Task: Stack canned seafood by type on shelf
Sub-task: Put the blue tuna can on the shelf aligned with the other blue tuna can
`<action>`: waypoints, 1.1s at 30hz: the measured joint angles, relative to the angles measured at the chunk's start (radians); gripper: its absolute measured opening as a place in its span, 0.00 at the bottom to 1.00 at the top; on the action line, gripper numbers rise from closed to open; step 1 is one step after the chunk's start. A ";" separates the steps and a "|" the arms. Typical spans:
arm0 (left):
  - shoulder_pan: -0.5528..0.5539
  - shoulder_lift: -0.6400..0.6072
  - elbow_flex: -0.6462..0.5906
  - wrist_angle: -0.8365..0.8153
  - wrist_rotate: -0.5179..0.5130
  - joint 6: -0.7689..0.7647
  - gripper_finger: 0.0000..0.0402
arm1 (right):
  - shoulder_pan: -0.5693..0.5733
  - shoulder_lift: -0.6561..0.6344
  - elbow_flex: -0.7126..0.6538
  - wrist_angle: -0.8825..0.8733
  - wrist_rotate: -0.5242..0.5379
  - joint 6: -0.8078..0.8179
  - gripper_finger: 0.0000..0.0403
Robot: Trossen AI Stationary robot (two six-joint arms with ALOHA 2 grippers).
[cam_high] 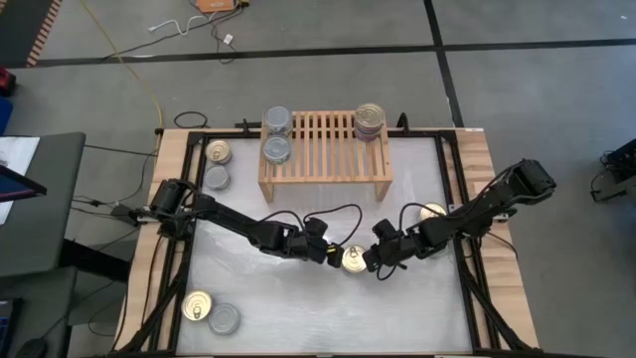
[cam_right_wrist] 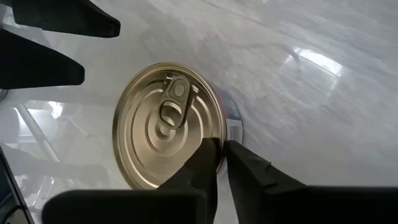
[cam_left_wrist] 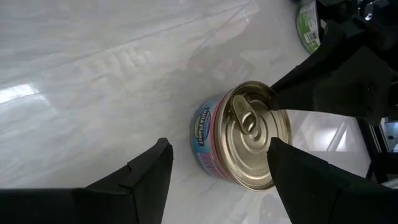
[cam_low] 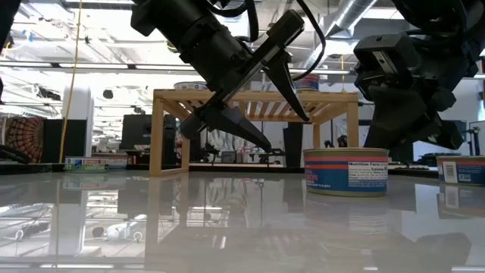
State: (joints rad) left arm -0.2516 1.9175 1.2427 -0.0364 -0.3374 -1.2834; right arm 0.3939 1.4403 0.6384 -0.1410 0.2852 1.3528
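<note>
Near the table's point(cam_high: 298, 318) middle, in front of the shelf point(cam_high: 325, 149): one gold-lidded can point(cam_high: 354, 259). My right gripper point(cam_right_wrist: 222, 163) fingers seem pinched on its rim; my left gripper point(cam_high: 333, 256), fingers apart, sits just beside it.

Grey floor point(cam_high: 517, 99) with dark seams, yellow cable point(cam_high: 134, 65), bright ceiling lights point(cam_low: 98, 67) beyond.

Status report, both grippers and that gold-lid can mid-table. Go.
Left gripper open, beside the gold-lid can. Right gripper nearly shut at the can's rim, grip unconfirmed. Shelf holds three stacks; nothing between can and shelf.
</note>
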 joint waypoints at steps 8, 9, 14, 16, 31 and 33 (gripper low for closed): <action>-0.001 0.000 0.000 0.000 0.069 -0.075 0.63 | 0.000 0.000 0.000 0.000 0.000 -0.003 0.16; -0.001 0.000 0.000 0.000 0.069 -0.075 0.63 | 0.000 0.000 0.000 0.000 0.000 -0.005 0.16; 0.000 0.000 0.000 0.000 0.068 -0.076 0.63 | 0.000 0.000 -0.001 0.000 0.000 -0.018 0.16; 0.000 0.000 0.000 0.000 0.068 -0.076 0.63 | 0.000 0.000 -0.001 0.000 0.000 -0.019 0.16; 0.000 0.000 0.000 0.000 0.068 -0.109 0.63 | 0.000 -0.001 -0.001 0.000 0.001 -0.030 0.05; 0.000 0.000 0.000 0.000 0.068 -0.109 0.63 | 0.000 -0.002 -0.001 0.000 0.001 -0.030 0.05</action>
State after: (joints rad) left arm -0.2520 1.9171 1.2423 -0.0364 -0.2699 -1.3922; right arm 0.3935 1.4387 0.6376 -0.1410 0.2859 1.3228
